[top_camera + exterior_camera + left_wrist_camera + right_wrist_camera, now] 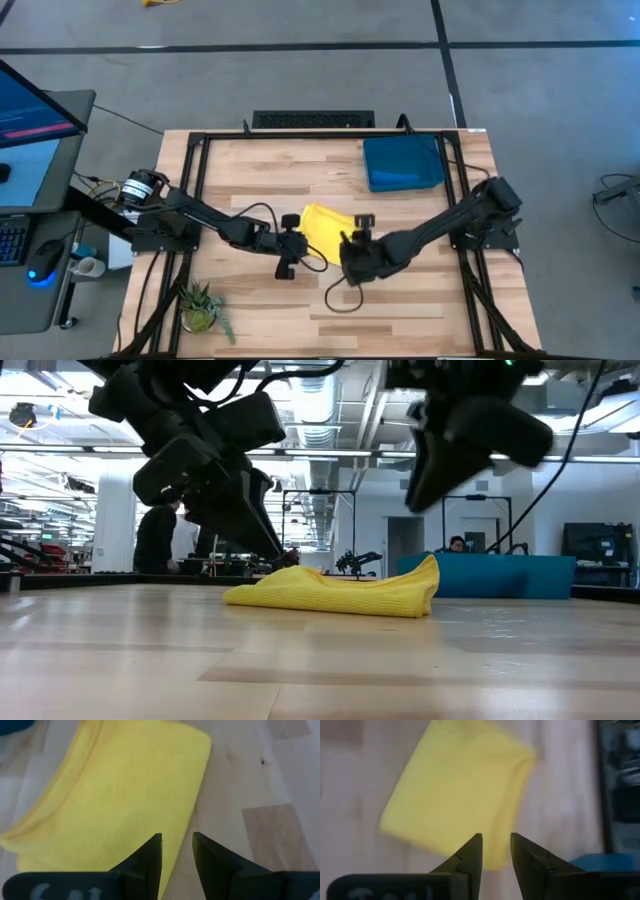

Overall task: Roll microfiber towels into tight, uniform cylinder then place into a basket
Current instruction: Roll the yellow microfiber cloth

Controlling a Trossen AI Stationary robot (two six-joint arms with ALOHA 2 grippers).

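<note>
Yellow towel [322,224] is flanked at frame centre: left claw [291,243] at its left edge, right claw [357,240] at its right; both slightly parted, nothing grasped.

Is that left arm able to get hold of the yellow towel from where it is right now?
Probably yes. The left gripper hangs just above the edge of the yellow towel with its fingers slightly apart and empty. Nothing lies between them, and the right gripper waits on the towel's other side.

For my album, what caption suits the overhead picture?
Two robot arms meet over a folded yellow towel mid-table, with the teal basket waiting near the far edge.
</note>
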